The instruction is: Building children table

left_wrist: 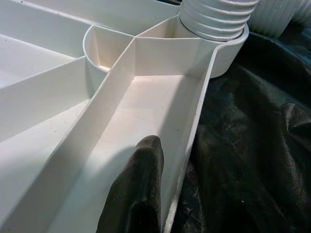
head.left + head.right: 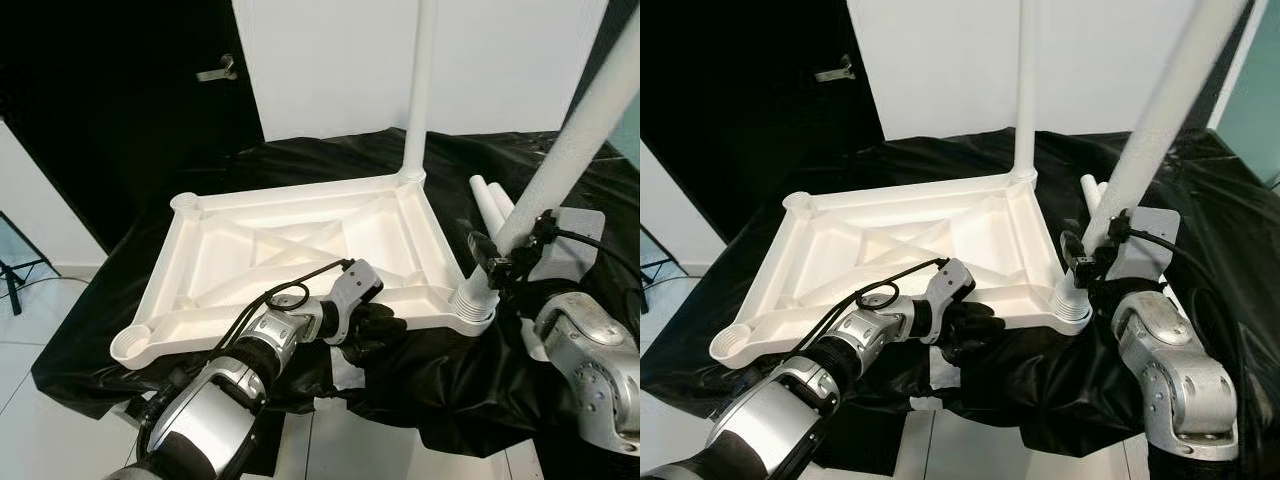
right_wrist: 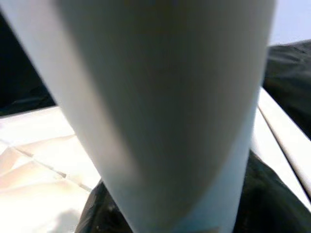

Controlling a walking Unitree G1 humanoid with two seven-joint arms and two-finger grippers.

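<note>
- The upturned white tabletop (image 2: 300, 250), judged light and stiff, is lain on the black-draped counter (image 2: 560, 200).
- Its near rim is pinched by the left gripper (image 2: 375, 325).
- The slanted leg (image 2: 570, 160), smooth and probably slippery, is clamped low by the right gripper (image 2: 505, 262) at the near right corner socket.

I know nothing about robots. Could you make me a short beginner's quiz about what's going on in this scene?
1. True or false: the tabletop lies upside down on the black sheet.
2. How many legs stand in corner sockets?
A. one
B. two
C. four
3. What does the right gripper hold?

Key:
1. True; its ribbed underside faces up.
2. B: the far leg stands straight, the near leg leans.
3. The near leg, just above its socket. The left gripper steadies the tabletop's near edge.
</note>
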